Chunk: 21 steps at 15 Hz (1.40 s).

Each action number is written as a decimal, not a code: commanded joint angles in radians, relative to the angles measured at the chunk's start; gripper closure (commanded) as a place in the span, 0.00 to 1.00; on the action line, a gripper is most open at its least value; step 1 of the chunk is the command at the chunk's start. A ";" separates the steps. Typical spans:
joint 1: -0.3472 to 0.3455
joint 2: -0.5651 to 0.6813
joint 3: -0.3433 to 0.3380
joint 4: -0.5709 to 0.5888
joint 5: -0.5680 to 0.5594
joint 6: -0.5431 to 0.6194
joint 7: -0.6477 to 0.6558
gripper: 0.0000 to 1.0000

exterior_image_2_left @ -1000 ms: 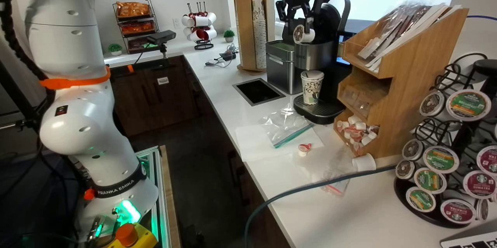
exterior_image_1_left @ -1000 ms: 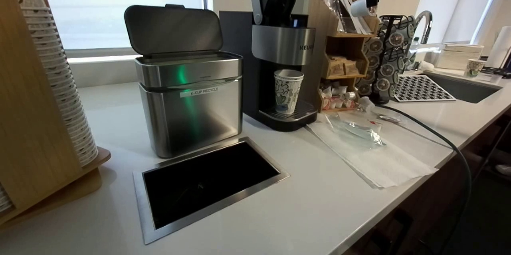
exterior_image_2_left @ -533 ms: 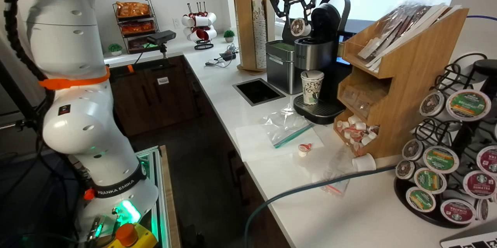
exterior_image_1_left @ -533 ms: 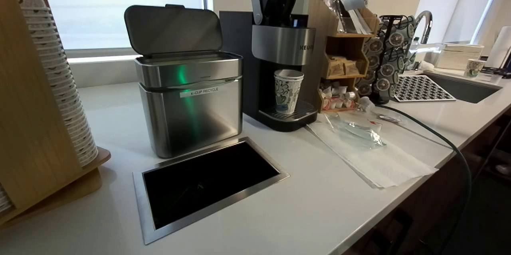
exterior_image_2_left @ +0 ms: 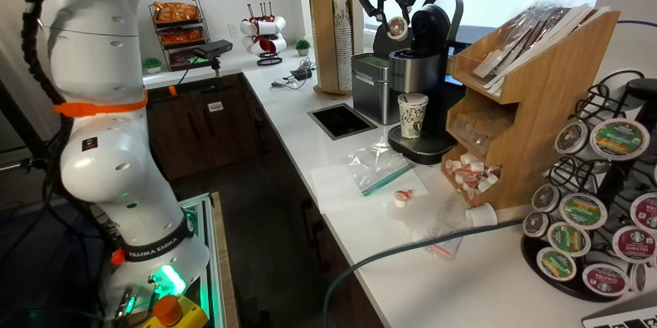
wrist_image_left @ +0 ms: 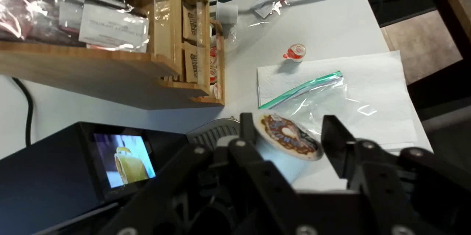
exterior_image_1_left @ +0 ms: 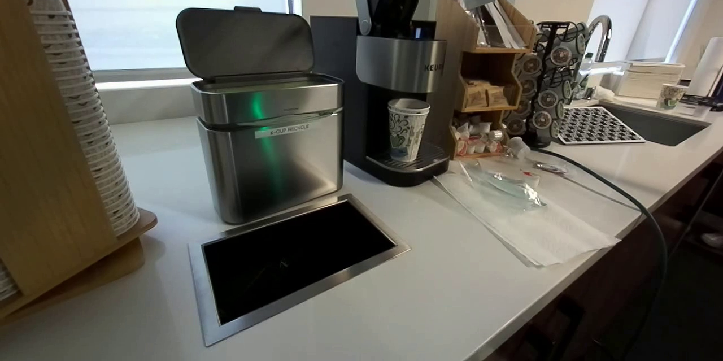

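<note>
Pod [exterior_image_2_left: 397, 29]: aslant along its lid-to-base axis, pointing lid-first toward the rack [exterior_image_1_left: 539, 136] end of the counter [exterior_image_1_left: 452, 270]
Pod look: white body, round lid [wrist_image_left: 289, 132] printed with a brown donut
Pod place: midair above the counter
Fingers [wrist_image_left: 334, 139]: grasping the pod

Here the tool [exterior_image_2_left: 395, 19] is flanked by the brewer's raised head [exterior_image_2_left: 428, 25]; room is found above the paper towel [wrist_image_left: 384, 84]!

White pod [wrist_image_left: 287, 142] with brown doughnut print
</note>
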 commanded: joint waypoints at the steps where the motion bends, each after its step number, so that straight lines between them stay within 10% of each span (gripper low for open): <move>1: 0.006 0.013 0.000 0.010 -0.006 0.000 -0.011 0.50; 3: 0.009 0.026 0.000 0.020 -0.013 0.000 -0.020 0.50; 4: 0.008 0.028 0.000 0.024 -0.013 0.000 -0.024 0.75; 21: 0.140 0.133 0.021 -0.005 -0.493 0.133 -0.434 0.75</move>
